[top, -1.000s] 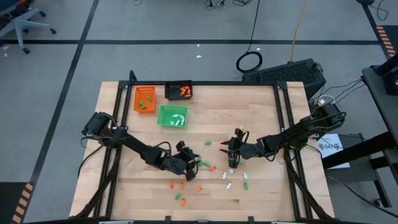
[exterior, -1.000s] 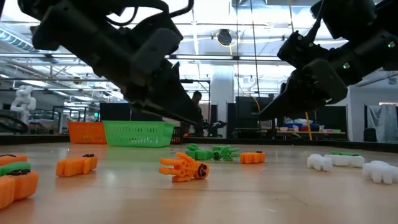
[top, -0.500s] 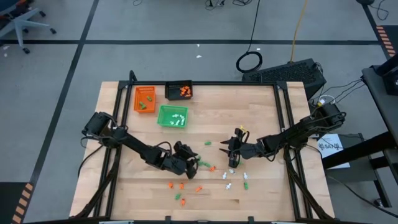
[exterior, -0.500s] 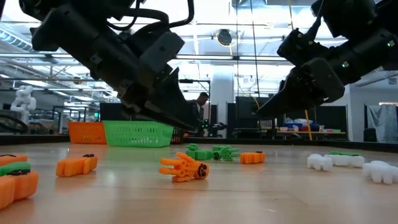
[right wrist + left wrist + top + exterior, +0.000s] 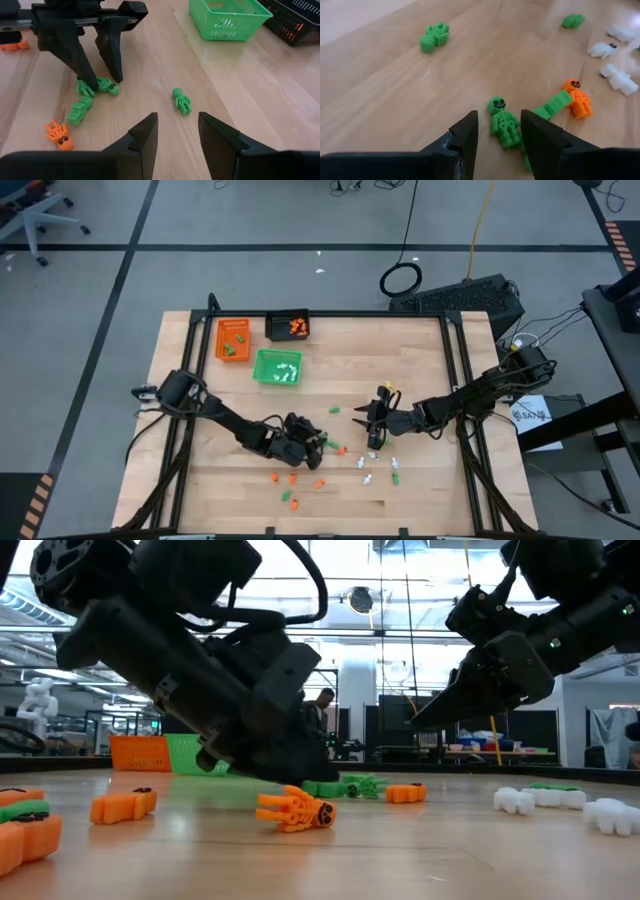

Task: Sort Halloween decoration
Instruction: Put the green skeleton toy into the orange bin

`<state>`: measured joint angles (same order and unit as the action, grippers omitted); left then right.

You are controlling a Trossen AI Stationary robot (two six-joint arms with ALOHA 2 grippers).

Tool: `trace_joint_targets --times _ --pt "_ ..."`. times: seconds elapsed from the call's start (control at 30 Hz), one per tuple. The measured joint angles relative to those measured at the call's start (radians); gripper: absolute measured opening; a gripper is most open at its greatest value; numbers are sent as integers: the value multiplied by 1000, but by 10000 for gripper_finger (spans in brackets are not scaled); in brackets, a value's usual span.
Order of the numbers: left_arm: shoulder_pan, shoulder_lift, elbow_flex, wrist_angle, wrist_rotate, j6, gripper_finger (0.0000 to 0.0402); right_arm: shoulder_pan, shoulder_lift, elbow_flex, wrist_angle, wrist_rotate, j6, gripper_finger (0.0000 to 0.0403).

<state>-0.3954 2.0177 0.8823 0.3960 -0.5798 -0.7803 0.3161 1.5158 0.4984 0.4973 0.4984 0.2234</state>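
Observation:
Tiny orange, green and white decoration pieces lie scattered on the wooden table near its near edge point(image 5: 330, 465). My left gripper point(image 5: 498, 114) is open and low over the table, one finger on each side of a green skeleton point(image 5: 503, 126) lying flat; the right wrist view shows the same gripper point(image 5: 105, 81) astride that skeleton point(image 5: 100, 85). I see no touch. My right gripper point(image 5: 177, 117) is open and hovers above the table point(image 5: 366, 418), with another green skeleton point(image 5: 181, 100) lying just ahead of it.
An orange skeleton point(image 5: 577, 97) and a green bar point(image 5: 552, 105) lie right beside the left gripper, with white pieces point(image 5: 615, 50) farther off. The orange tray point(image 5: 233, 339), black tray point(image 5: 288, 326) and green tray point(image 5: 277, 367) stand near the far left corner. Bare wood lies between.
My left gripper has come down toward the table and moved slightly toward the near edge, ending low over the green skeleton. The pieces lie where they were.

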Motion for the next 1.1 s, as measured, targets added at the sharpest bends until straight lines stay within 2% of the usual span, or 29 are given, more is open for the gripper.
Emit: trace_joint_targets --times 0.2,0.3,0.43,0.5,0.7,1.1 --pt "4 13 6 -1 -4 34 122 0 0 0 0 0 -1 125" --pt "7 13 6 -1 5 97 89 0 0 0 0 0 -1 125" --pt "33 12 5 -8 70 191 30 0 0 0 0 0 -1 125" --pt "45 2 5 -8 101 235 13 0 0 0 0 0 0 125" --pt "66 -76 0 -84 120 348 18 0 0 0 0 0 0 125" --pt "72 -366 1 -339 101 528 11 0 0 0 1 -1 0 125"
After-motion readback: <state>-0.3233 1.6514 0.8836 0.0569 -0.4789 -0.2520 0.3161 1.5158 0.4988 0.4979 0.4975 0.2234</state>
